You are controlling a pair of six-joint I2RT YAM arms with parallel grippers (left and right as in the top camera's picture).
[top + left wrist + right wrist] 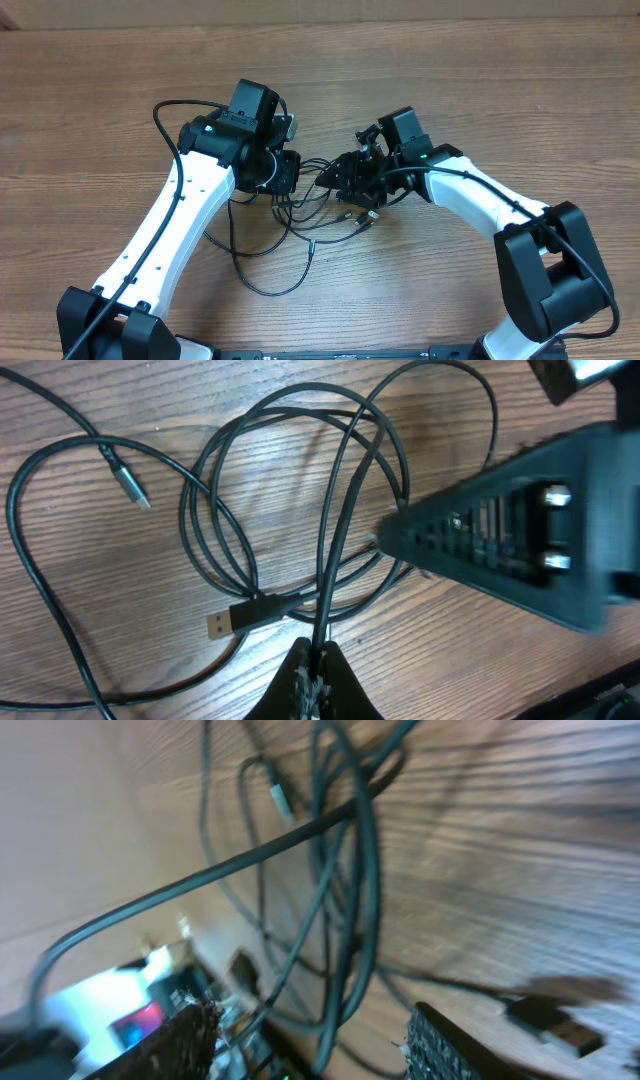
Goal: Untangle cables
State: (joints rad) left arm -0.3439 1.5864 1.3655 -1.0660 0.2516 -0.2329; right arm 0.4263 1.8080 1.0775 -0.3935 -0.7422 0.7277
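Wood-grain worktop point(520, 90) carries the cables point(330, 530), looped together at its centre between both arms. I hold the left gripper point(318, 672) clamped on strands rising from the bundle; I judge this anchors that side so loops can be drawn off. The right gripper point(310, 1045) stands apart, jaws either side of several strands, apparently positioned for a second hold. Its view is blurred.

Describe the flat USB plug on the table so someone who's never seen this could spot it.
On the wooden table, thin black cables lie looped between the two arms. Close beside the left claw pinching them lies the USB plug: black housing, wide flat metal end, unlike the slim round silver-tipped plug farther away.
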